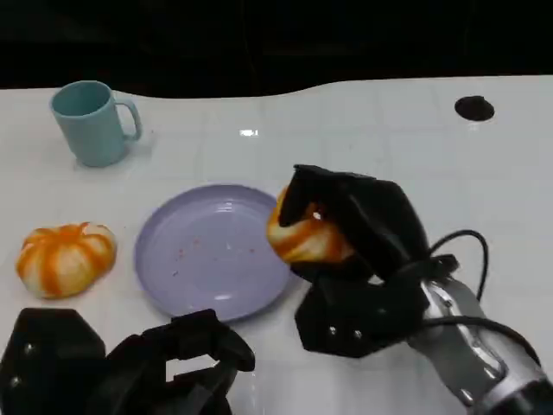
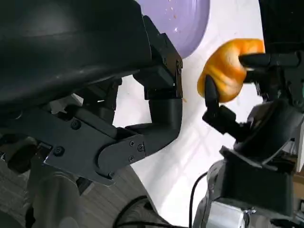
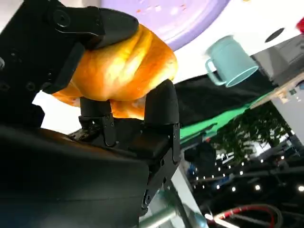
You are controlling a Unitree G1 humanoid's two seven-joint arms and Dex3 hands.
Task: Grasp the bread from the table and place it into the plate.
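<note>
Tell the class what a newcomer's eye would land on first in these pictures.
First, the right hand, black and many-fingered, gripping a glossy orange-brown bread roll at the right rim of the round lilac plate. Next, a second orange-and-white striped bun lying left of the plate, and the pale teal mug standing at the table's far left.

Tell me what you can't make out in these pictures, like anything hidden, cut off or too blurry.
- Bread: in the head view the right hand covers its right side.
- Plate: in the wrist views the picture's edge cuts it off.
- Left hand: the head view's lower edge cuts it off; its curled fingers hold nothing.
- Dark round spot: too small to identify.
</note>
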